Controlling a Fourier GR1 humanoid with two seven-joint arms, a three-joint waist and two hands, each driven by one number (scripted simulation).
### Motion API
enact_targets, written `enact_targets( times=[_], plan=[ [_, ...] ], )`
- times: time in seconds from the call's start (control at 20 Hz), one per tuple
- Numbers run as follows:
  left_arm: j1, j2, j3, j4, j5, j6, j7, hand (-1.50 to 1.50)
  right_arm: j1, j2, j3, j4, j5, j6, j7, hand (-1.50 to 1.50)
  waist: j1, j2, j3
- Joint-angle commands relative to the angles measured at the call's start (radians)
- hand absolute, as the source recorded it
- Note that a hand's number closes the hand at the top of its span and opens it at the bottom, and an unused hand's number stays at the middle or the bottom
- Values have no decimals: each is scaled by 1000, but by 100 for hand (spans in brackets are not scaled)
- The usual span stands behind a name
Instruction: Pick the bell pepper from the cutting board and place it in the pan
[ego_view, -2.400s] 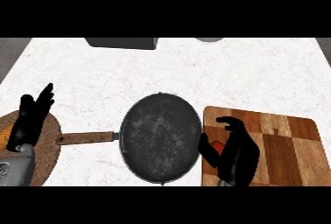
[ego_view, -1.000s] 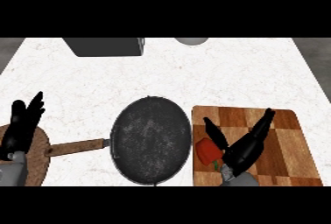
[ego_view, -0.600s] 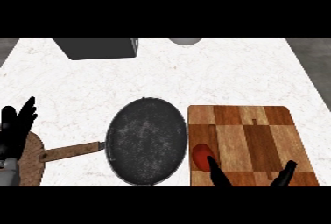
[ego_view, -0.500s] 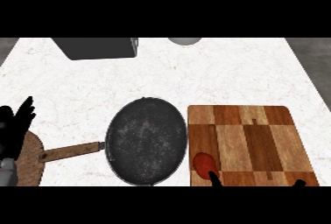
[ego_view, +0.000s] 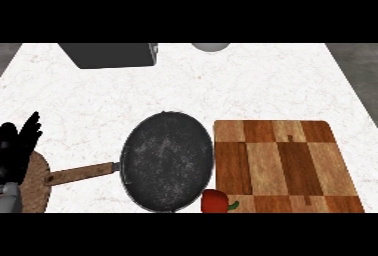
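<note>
One hand shows, the robot's left hand, resting at nine o'clock by the view's edge with its black fingers straight, spread a little and pointing up, holding nothing. Just below it lies a round wooden board, and the pan's wooden handle reaches across onto it. The pan, dark and speckled, sits at the middle of the white marbled counter with nothing inside it. At about five o'clock from the pan, the red bell pepper with its green stem lies on the near left corner of the cutting board, touching or almost touching the pan's rim. Toward twelve o'clock stand a dark grey box and, right of it, a pale round object at the counter's far edge.
</note>
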Motion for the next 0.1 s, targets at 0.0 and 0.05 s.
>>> enact_targets(
  times=[0.0, 0.05],
  plan=[
    [2, 9, 6, 0, 2, -9, 7, 0, 185, -26, 168, -41, 50, -78, -39, -150, -9, -4, 1],
    [22, -18, -5, 17, -8, 7, -26, 0, 183, -40, 161, -61, 43, -78, -39, -150, -14, -6, 1]
  ],
)
